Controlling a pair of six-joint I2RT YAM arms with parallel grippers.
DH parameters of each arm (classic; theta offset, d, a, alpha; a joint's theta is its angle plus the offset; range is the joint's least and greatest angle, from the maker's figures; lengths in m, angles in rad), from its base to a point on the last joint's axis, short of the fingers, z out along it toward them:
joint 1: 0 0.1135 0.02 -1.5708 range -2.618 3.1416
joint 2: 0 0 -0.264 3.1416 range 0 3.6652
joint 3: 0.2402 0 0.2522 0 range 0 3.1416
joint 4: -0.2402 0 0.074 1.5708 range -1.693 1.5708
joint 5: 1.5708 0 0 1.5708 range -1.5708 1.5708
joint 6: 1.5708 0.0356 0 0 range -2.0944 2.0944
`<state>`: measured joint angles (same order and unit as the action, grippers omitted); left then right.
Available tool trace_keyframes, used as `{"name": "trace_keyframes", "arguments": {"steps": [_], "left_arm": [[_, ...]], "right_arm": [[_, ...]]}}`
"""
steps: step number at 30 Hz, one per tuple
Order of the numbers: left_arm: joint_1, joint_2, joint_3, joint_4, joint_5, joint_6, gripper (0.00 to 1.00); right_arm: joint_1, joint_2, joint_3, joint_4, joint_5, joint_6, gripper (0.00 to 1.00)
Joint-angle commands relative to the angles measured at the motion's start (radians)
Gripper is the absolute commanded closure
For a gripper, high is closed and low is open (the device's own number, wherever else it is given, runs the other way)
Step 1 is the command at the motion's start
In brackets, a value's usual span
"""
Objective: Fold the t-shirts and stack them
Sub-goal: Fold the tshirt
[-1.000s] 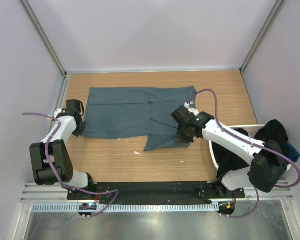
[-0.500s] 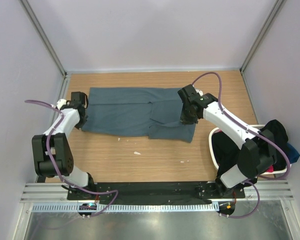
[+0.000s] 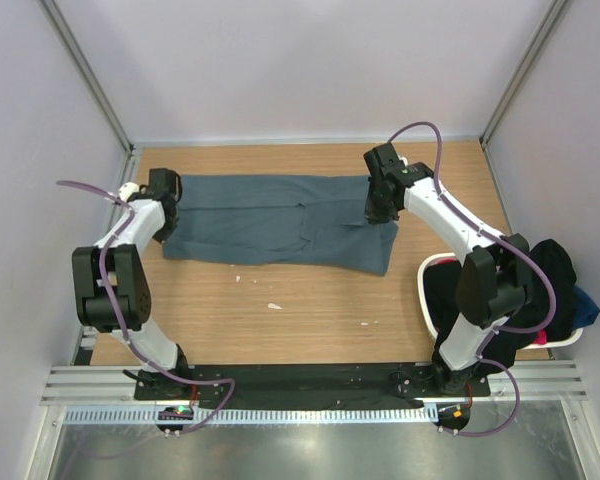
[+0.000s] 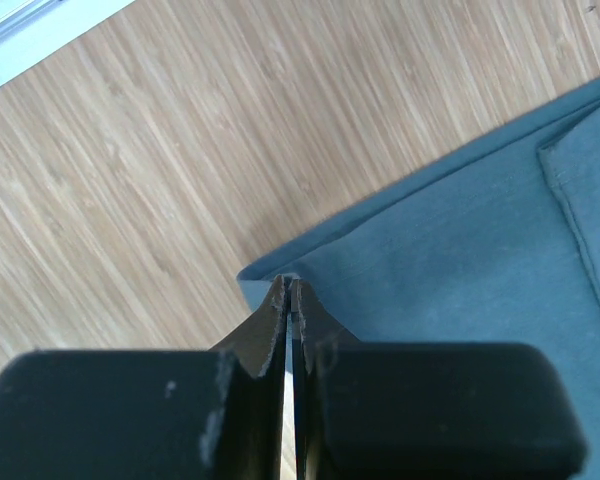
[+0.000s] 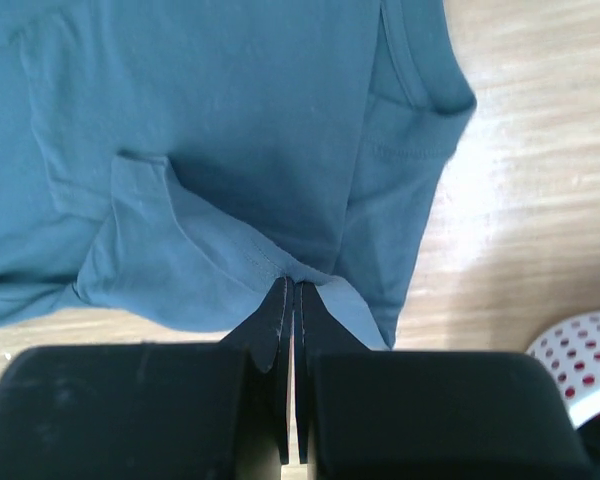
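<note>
At the far left of the wooden table (image 3: 310,310), the left gripper (image 3: 166,193) sat low at the left end of the slate-blue t-shirt (image 3: 270,220). Its wrist camera showed the left gripper (image 4: 288,287) with its two black fingers pressed together on a corner of the slate-blue t-shirt (image 4: 460,270), the cloth's edge pulled up into a small peak between the tips, with bare table (image 4: 150,160) beyond it.

The shirt lay spread flat across the far half of the table as a long band running left to right, with a folded-over layer making a seam line near its middle. Its lower right corner hung nearer the arms than the rest of the near edge. A few small white scraps (image 3: 274,306) lay on the bare wood on the near side of it.

At the shirt's right end, the right gripper (image 3: 378,205) reached in from the right. Seen from its wrist, the right gripper (image 5: 290,287) was closed tight and pinching a hemmed fold of the slate-blue t-shirt (image 5: 230,110), a sleeve with its stitched cuff lying just to the right of the pinch.

Further right, near the table's edge, stood the white laundry basket (image 3: 424,285), its perforated wall (image 5: 580,350) also showing in the right wrist view. Black cloth (image 3: 552,262) draped over its rim, and a bit of blue cloth (image 3: 587,304) showed at its right side.
</note>
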<state>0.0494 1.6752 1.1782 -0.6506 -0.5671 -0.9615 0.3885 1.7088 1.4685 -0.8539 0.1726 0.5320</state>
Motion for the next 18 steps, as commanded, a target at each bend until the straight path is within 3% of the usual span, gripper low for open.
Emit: {"name": "trace_keyframes", "arguments": {"steps": [1, 18], "left_arm": [[-0.002, 0.032, 0.057, 0.008, -0.065, -0.019, 1.00], [0.000, 0.100, 0.179, -0.040, -0.080, -0.063, 1.00]], "right_arm": [[-0.017, 0.026, 0.079, 0.049, -0.016, -0.058, 0.99], [-0.034, 0.025, 0.228, 0.088, -0.048, -0.136, 0.99]]}}
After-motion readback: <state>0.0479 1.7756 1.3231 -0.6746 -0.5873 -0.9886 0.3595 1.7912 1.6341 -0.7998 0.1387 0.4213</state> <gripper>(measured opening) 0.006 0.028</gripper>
